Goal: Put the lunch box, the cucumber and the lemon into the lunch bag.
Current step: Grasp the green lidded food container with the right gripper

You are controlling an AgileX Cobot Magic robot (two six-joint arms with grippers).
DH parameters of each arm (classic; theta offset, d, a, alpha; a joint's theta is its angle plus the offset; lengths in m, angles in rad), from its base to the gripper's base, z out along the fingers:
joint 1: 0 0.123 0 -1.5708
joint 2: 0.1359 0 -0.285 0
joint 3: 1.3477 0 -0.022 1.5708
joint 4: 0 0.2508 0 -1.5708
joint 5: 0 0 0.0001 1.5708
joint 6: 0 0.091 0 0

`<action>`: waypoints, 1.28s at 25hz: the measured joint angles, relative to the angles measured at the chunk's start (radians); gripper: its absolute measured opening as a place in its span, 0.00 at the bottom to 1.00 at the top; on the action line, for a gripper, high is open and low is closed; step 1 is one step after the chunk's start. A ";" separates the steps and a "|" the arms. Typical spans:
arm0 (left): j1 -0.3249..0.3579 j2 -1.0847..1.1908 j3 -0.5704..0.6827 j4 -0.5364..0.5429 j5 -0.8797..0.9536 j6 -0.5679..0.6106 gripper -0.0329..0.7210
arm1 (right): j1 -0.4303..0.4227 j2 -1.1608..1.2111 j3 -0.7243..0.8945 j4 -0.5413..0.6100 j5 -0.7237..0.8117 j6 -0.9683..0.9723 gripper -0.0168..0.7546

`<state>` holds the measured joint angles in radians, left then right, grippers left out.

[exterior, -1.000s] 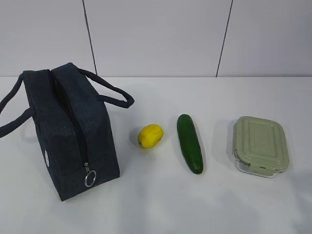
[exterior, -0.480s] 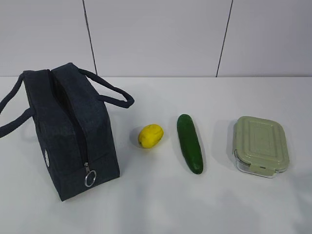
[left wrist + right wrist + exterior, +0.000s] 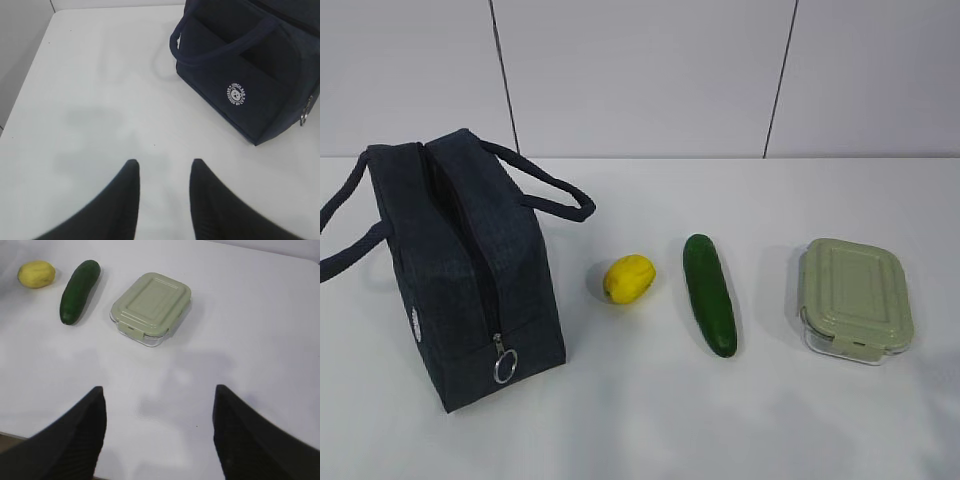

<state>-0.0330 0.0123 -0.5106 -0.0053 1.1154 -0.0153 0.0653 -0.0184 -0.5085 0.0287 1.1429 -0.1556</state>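
The dark navy lunch bag (image 3: 465,265) stands at the left of the white table, its top zipper open and a silver ring pull (image 3: 504,366) hanging at the near end. To its right lie the yellow lemon (image 3: 628,278), the dark green cucumber (image 3: 709,293) and the lunch box (image 3: 853,297) with its sage-green lid. Neither arm shows in the exterior view. My left gripper (image 3: 163,164) hovers open over bare table, with the lunch bag (image 3: 250,75) ahead to its right. My right gripper (image 3: 158,390) is open wide, short of the lunch box (image 3: 151,305), cucumber (image 3: 79,290) and lemon (image 3: 36,274).
A pale panelled wall (image 3: 640,75) rises behind the table. The table's left edge (image 3: 30,65) shows in the left wrist view and its near edge (image 3: 10,434) in the right wrist view. The bag's two looped handles (image 3: 545,185) droop out to either side.
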 joint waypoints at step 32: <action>0.000 0.000 0.000 -0.004 0.000 0.000 0.36 | 0.000 0.667 -0.232 0.173 -0.063 0.122 0.65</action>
<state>-0.0330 0.0123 -0.5106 -0.0091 1.1154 -0.0153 0.0653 0.6487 -0.7408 0.2017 1.0800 -0.0336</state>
